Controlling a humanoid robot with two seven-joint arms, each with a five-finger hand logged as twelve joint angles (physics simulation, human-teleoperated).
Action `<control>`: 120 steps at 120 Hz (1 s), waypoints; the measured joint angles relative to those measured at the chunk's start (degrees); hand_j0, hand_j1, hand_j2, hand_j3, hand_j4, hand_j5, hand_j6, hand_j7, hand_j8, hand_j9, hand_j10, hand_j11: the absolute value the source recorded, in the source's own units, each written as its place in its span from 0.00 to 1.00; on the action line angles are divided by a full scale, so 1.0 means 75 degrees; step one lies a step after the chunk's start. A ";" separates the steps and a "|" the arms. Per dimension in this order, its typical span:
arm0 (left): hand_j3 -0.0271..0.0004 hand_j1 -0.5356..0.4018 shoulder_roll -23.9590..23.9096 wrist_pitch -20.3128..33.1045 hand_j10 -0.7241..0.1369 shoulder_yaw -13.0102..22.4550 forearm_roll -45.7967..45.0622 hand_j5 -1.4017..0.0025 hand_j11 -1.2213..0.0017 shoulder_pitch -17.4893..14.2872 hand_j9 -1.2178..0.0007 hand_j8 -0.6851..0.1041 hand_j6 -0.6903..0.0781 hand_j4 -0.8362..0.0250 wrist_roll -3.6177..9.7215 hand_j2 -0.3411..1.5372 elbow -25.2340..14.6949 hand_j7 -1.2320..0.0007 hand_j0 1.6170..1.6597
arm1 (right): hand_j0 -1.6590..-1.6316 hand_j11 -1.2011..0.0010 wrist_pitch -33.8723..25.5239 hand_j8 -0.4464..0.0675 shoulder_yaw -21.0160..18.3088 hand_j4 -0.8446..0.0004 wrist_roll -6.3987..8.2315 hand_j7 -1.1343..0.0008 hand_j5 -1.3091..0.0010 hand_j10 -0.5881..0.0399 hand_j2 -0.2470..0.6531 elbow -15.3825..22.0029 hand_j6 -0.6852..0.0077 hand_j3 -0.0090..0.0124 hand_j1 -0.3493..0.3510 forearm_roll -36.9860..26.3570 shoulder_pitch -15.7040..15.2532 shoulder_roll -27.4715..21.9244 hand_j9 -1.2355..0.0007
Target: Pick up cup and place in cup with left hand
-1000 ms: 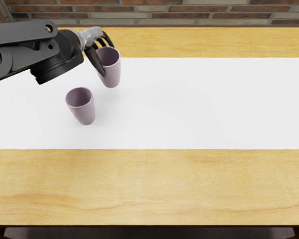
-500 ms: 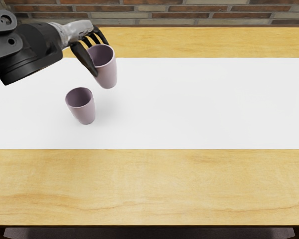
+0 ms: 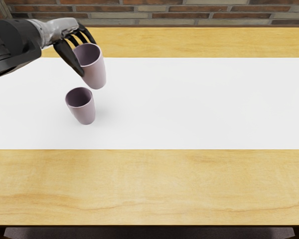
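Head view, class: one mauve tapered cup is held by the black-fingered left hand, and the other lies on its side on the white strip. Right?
Not lying: in the head view, the second cup stands upright on the white strip. The first cup is indeed held by the left hand.

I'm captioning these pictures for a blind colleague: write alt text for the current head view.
The robot's left hand holds a mauve cup, mouth up, beyond a second mauve cup that stands upright on a white strip. The strip crosses a wooden table, with a brick wall behind.
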 joint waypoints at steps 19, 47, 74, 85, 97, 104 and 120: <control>0.99 0.43 0.0363 -0.0068 0.29 -0.0003 0.0005 0.56 0.49 0.0012 0.49 0.32 0.42 0.47 0.0001 0.29 -0.0207 0.50 0.94 | 0.04 0.98 0.0002 0.84 0.0001 0.98 -0.0002 0.98 0.98 0.91 0.27 0.0000 0.97 0.42 0.03 0.0000 0.0001 0.0000 0.98; 0.99 0.43 0.0609 -0.0207 0.30 0.0015 0.0000 0.56 0.49 0.0047 0.49 0.31 0.42 0.46 0.0001 0.29 -0.0315 0.50 0.94 | 0.04 0.98 0.0001 0.84 0.0001 0.98 0.0002 0.98 0.98 0.91 0.27 0.0000 0.97 0.42 0.03 0.0000 -0.0002 0.0000 0.98; 0.99 0.43 0.0857 -0.0356 0.30 0.0018 0.0003 0.56 0.49 0.0047 0.49 0.31 0.42 0.46 0.0001 0.29 -0.0326 0.50 0.94 | 0.04 0.98 0.0002 0.84 0.0001 0.98 -0.0001 0.98 0.98 0.91 0.27 0.0000 0.97 0.42 0.03 0.0000 -0.0001 0.0000 0.98; 0.99 0.43 0.0982 -0.0381 0.29 0.0020 0.0005 0.56 0.49 0.0052 0.49 0.32 0.42 0.46 0.0001 0.29 -0.0337 0.50 0.94 | 0.04 0.98 0.0002 0.84 0.0003 0.98 0.0000 0.98 0.98 0.91 0.27 0.0000 0.97 0.42 0.03 0.0000 0.0000 0.0000 0.98; 0.99 0.43 0.1042 -0.0439 0.29 0.0022 0.0010 0.56 0.49 0.0080 0.49 0.32 0.42 0.46 0.0002 0.29 -0.0359 0.50 0.94 | 0.04 0.98 0.0000 0.84 0.0002 0.98 0.0000 0.98 0.98 0.91 0.27 0.0000 0.97 0.42 0.03 0.0000 -0.0001 0.0000 0.98; 0.99 0.43 0.1091 -0.0466 0.29 0.0022 0.0002 0.56 0.49 0.0110 0.49 0.32 0.42 0.46 0.0001 0.29 -0.0366 0.50 0.94 | 0.04 0.98 0.0001 0.84 0.0003 0.98 -0.0001 0.98 0.98 0.91 0.27 0.0000 0.97 0.42 0.03 0.0000 -0.0001 0.0000 0.98; 0.99 0.43 0.1180 -0.0525 0.29 0.0020 0.0005 0.56 0.49 0.0117 0.49 0.31 0.42 0.46 0.0001 0.29 -0.0418 0.50 0.94 | 0.04 0.98 0.0002 0.84 0.0000 0.98 0.0000 0.98 0.98 0.91 0.27 0.0000 0.97 0.42 0.03 0.0000 0.0000 0.0000 0.98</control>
